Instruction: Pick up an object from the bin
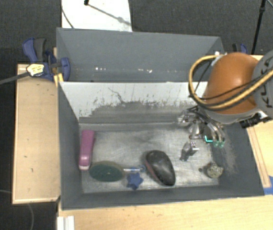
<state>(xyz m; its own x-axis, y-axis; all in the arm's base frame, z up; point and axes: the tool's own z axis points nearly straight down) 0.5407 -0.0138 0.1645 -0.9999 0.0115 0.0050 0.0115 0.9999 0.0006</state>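
Note:
My gripper (190, 152) hangs over the right half of the bin floor, its fingertips pointing down and nothing visible between them. A dark grey oval stone-like object (160, 167) lies just left and in front of the fingertips. A small olive-brown lump (213, 170) sits to the front right of them, near the right wall.
Along the front of the bin lie a dark green round brush with a blue handle piece (108, 171) and a small blue bit (134, 179). A pink oblong object (85, 149) rests against the left wall. The arm's orange cover and cables hang above the bin's right side.

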